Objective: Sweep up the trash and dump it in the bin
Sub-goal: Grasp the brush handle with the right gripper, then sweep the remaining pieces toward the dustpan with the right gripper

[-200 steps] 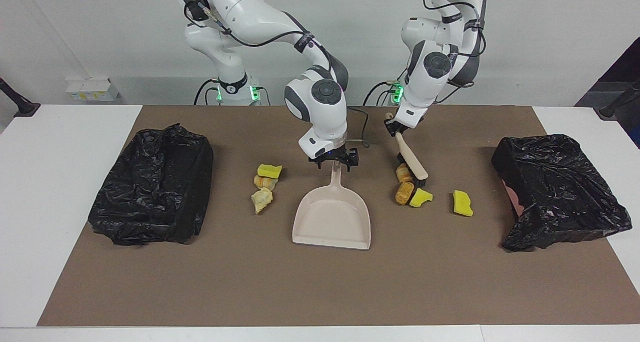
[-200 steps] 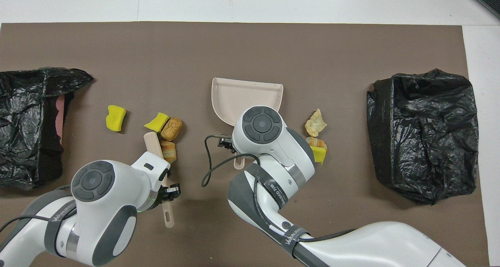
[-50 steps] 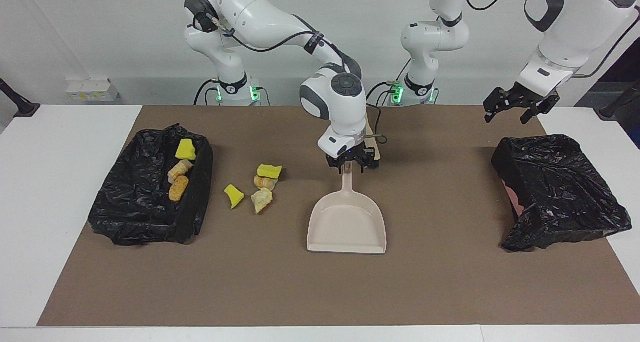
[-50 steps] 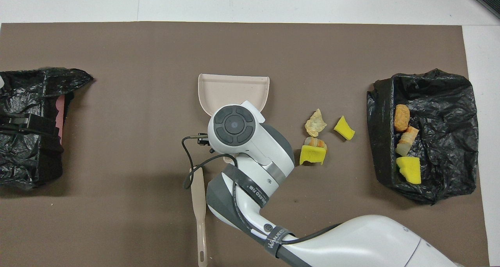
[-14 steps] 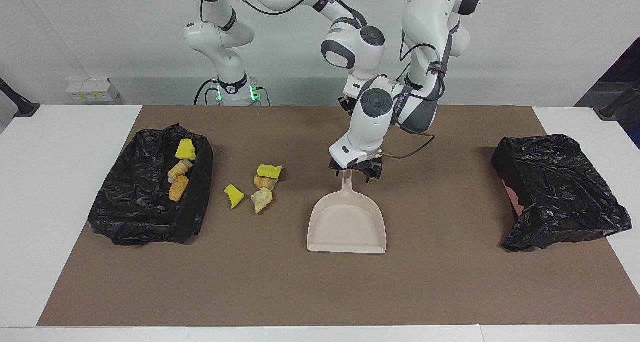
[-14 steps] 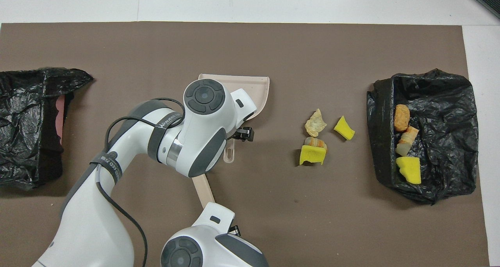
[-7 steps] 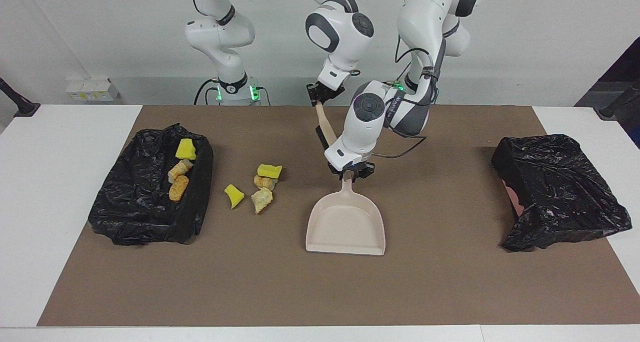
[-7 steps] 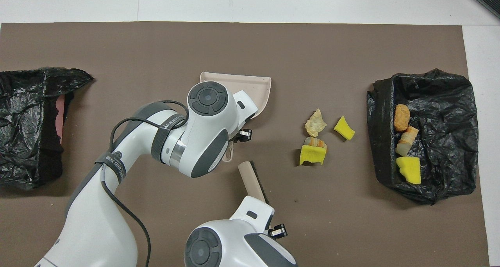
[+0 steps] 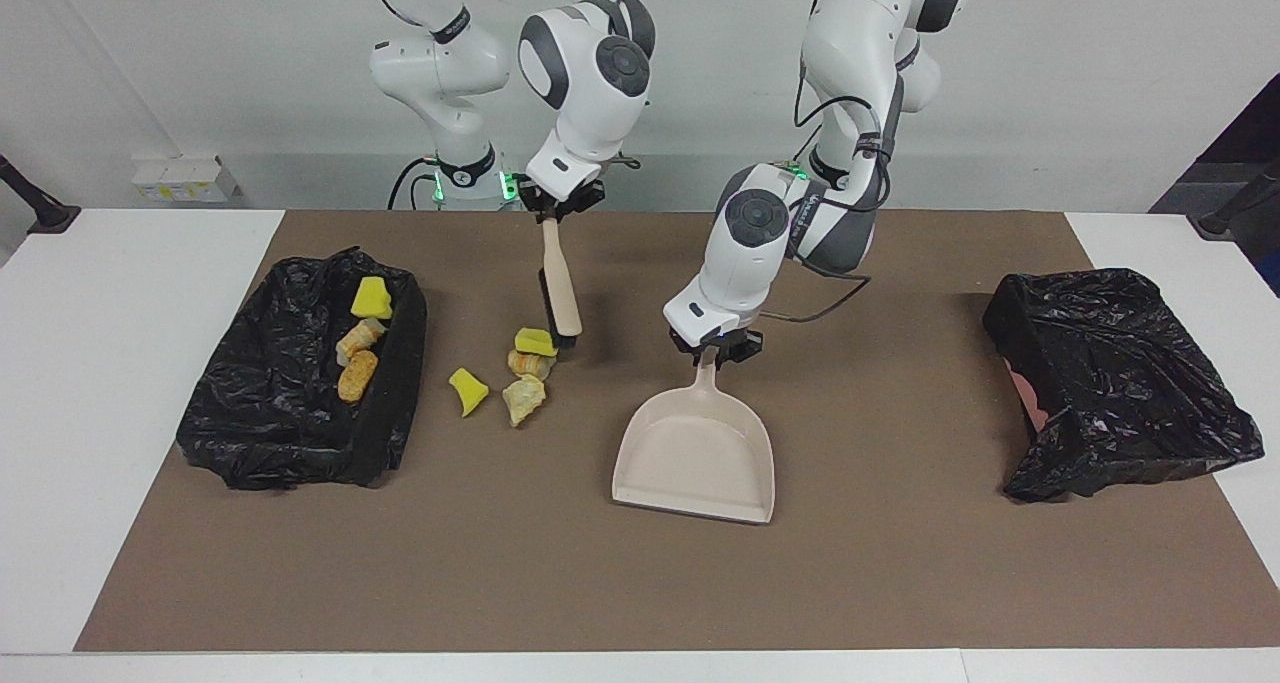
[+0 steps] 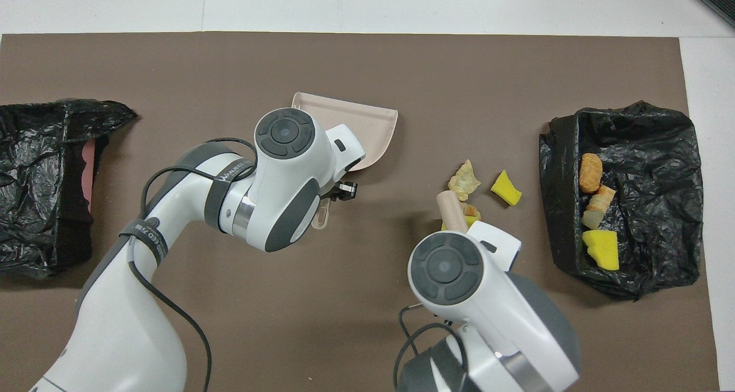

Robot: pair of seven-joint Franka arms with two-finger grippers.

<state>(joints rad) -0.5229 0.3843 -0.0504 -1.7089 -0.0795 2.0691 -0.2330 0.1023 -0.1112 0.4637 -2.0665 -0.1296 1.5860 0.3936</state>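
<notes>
Presently both arms are over the brown mat [image 9: 900, 583], each with a tool in hand.

Left gripper [image 9: 713, 348]: clenched on the handle of the pale pink dustpan [image 9: 697, 460]. The pan lies mid-mat, its open mouth turned away from the robots, and it sits slightly skewed. In the overhead view the left arm's wrist covers most of the pan; only its wide lip and the handle's end show.

Right gripper [image 9: 556, 206]: closed on the handle of the brush [image 9: 561, 291], which is held nearly level. The bristle end is in the air over the loose trash [image 9: 528, 366], not touching the yellow chunk [image 9: 535, 342] nearest the robots.

Loose trash on the mat: four pieces, between the dustpan and the bin at the right arm's end. That yellow chunk, an orange-tan bit touching it, a beige lump [image 10: 464, 180] farther from the robots, and a second yellow wedge [image 10: 506, 188] closest to the bin.

Bin at the right arm's end [image 9: 300, 403]: black-bagged, holding a yellow chunk and two orange-tan bits along one wall.

Bin at the left arm's end [image 9: 1120, 383]: black-bagged, a pink patch showing at its edge.
</notes>
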